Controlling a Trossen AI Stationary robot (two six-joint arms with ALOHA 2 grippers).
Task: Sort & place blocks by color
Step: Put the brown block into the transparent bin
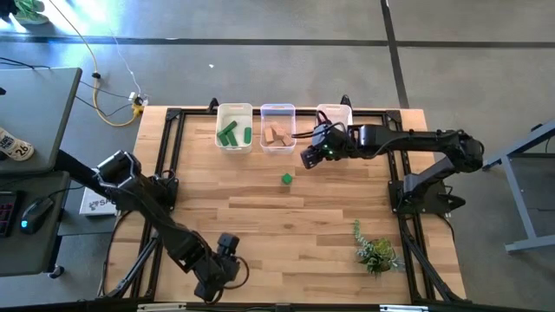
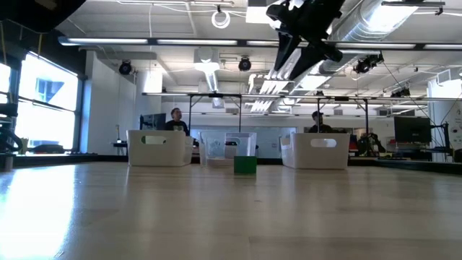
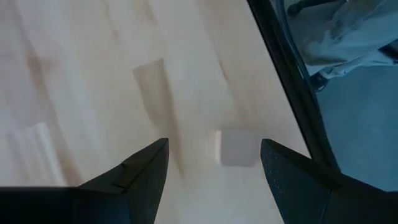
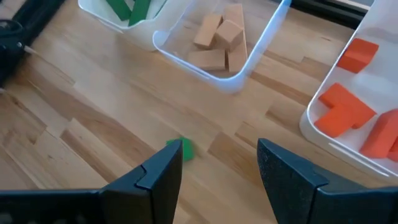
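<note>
One green cube (image 1: 287, 179) lies alone on the wooden table, in front of three clear bins at the far edge. My right gripper (image 1: 308, 157) hangs open above and just beyond it; in the right wrist view the cube (image 4: 182, 149) shows beside one fingertip, untouched. The bins hold green blocks (image 1: 232, 133), tan blocks (image 4: 217, 40) and red blocks (image 4: 354, 109). My left gripper (image 1: 224, 256) stands open at the table's near edge, over a tan cube (image 3: 236, 148) that lies on the wood between its two fingers, apart from both.
A green plant sprig (image 1: 375, 250) lies near the table's right front corner. The black frame rail (image 3: 292, 81) runs along the table edge close to the tan cube. The middle of the table (image 1: 260, 208) is bare wood. People sit in the room behind.
</note>
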